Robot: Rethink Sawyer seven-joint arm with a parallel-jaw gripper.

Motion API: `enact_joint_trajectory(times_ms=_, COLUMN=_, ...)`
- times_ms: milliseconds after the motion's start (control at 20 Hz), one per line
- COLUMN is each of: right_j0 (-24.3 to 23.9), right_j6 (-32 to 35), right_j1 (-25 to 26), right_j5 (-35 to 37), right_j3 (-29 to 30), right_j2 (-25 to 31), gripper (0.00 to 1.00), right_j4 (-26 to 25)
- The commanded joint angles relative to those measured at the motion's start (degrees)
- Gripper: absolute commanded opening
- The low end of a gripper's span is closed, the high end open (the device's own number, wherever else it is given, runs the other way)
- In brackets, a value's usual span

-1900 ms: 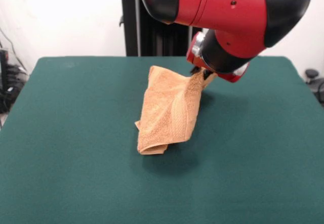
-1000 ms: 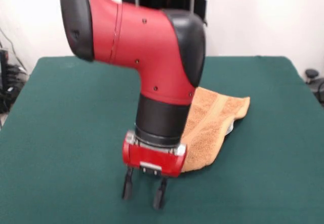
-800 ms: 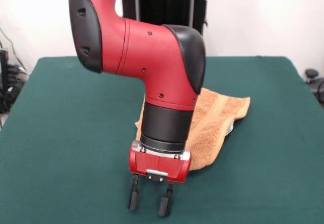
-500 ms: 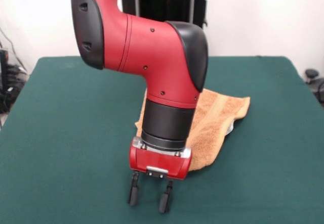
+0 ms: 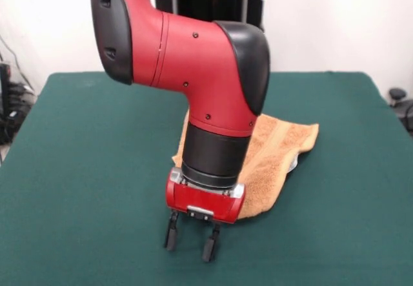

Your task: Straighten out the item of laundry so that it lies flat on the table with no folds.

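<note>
1. The gripper hangs at the lower centre of the frame, its two dark fingers pointing down and spread apart with bare green showing between them; they hold nothing

2. The towel lies at the centre-right of the frame on the table, much of it hidden behind the arm's wrist; what shows is a tan slab running from near the red wrist housing up and right to a corner in the right-centre

3. From the fingertips, the cloth lies up and to the right in the picture. Its nearest visible edge is just beside the wrist housing, a little above and right of the fingers, which stand over bare table and not over the cloth

4. The visible part has its long axis slanting from lower left to upper right, with a woven band running along that line

5. It looks still doubled rather than flat, though the arm covers its left part, so the fold line itself cannot be placed with confidence
</note>
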Motion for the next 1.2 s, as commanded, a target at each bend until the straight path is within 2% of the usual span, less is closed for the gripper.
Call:
enact_joint_trajectory(times_ms=50, right_j0=1.38, right_j6=-7.90, right_j1=0.09, right_j5=25.45, right_j3=-0.51, right_j2=7.62, gripper=1.00, right_j4=4.42)
enact_joint_trajectory(times_ms=300, right_j0=1.29, right_j6=-10.41, right_j1=0.13, right_j5=39.17, right_j3=-9.01, right_j2=8.78, gripper=1.00, right_j4=5.79)
enact_joint_trajectory(times_ms=600, right_j0=1.45, right_j6=-9.72, right_j1=1.68, right_j5=48.99, right_j3=-17.25, right_j2=10.53, gripper=1.00, right_j4=5.72)
enact_joint_trajectory(times_ms=750, right_j0=1.61, right_j6=-8.59, right_j1=2.30, right_j5=51.40, right_j3=-19.21, right_j2=11.21, gripper=1.00, right_j4=5.80)
enact_joint_trajectory(times_ms=1200, right_j0=2.26, right_j6=-3.42, right_j1=2.19, right_j5=48.87, right_j3=-17.06, right_j2=11.91, gripper=1.00, right_j4=7.46)
